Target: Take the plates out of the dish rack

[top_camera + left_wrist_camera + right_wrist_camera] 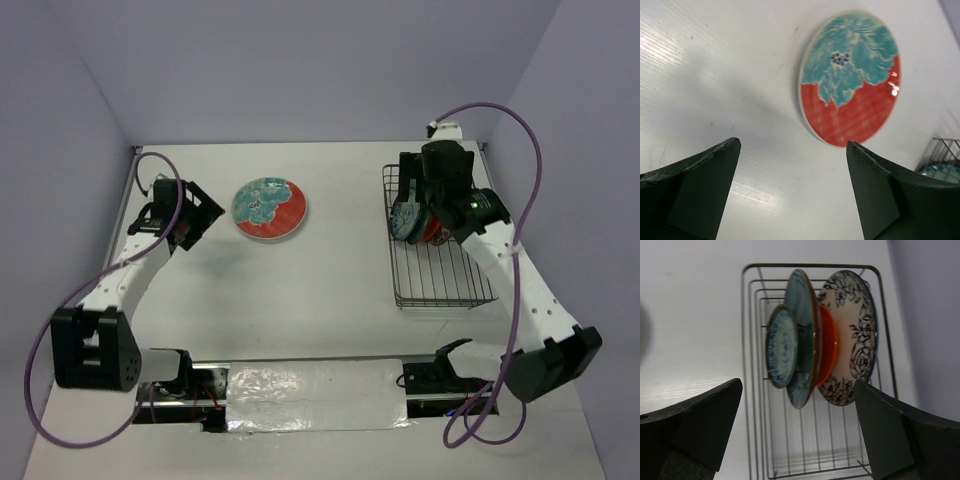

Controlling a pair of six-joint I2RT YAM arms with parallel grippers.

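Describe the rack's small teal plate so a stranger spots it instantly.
At the right of the table, four plates stand on edge in the wire dish rack. The small teal plate is the end one, beside the large teal plate; far smaller, blue-patterned.

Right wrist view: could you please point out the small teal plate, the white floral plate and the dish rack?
small teal plate (781, 346), right wrist view, middle of its face.
white floral plate (856, 335), right wrist view, flowered part of its face.
dish rack (770, 264), right wrist view, wire of its far rim.
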